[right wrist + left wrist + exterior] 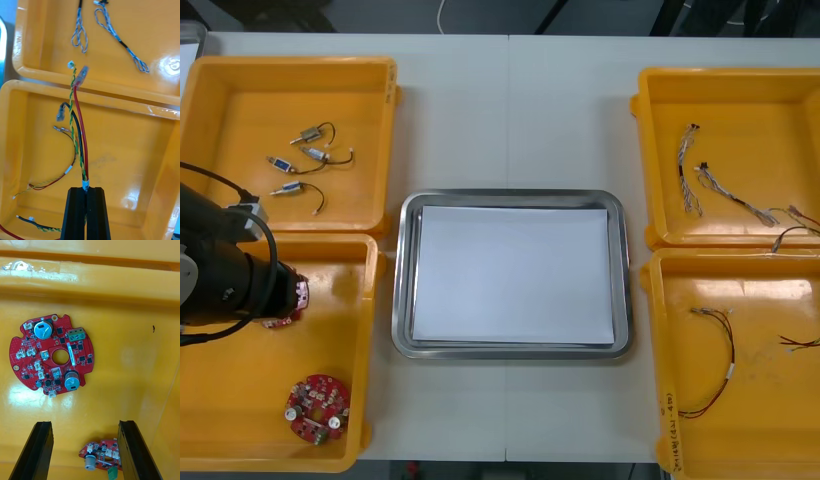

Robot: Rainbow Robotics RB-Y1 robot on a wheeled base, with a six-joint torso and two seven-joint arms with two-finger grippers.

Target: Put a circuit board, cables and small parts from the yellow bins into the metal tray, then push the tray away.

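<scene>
My left gripper (pixel 84 423) is open low inside the near left yellow bin (pixel 240 440). A round red circuit board (pixel 100 458) lies between its fingers, and another board (pixel 292 300) peeks out beside the left arm (pixel 225 275) in the front view. This second red board (pixel 52 356) (pixel 318 407) lies apart from the first on the bin floor. My right gripper (pixel 86 189) is shut on a cable of red, black and twisted yellow wires (pixel 79 123), held over the near right bin (pixel 123 150). The metal tray (pixel 510 197) sits mid-table, white inside.
Small metal parts (pixel 308 158) lie in the far left bin. Twisted blue and white cables (pixel 692 170) (pixel 79 32) lie in the far right bin. More red and yellow cables (pixel 718 352) (pixel 56 180) rest on the near right bin's floor.
</scene>
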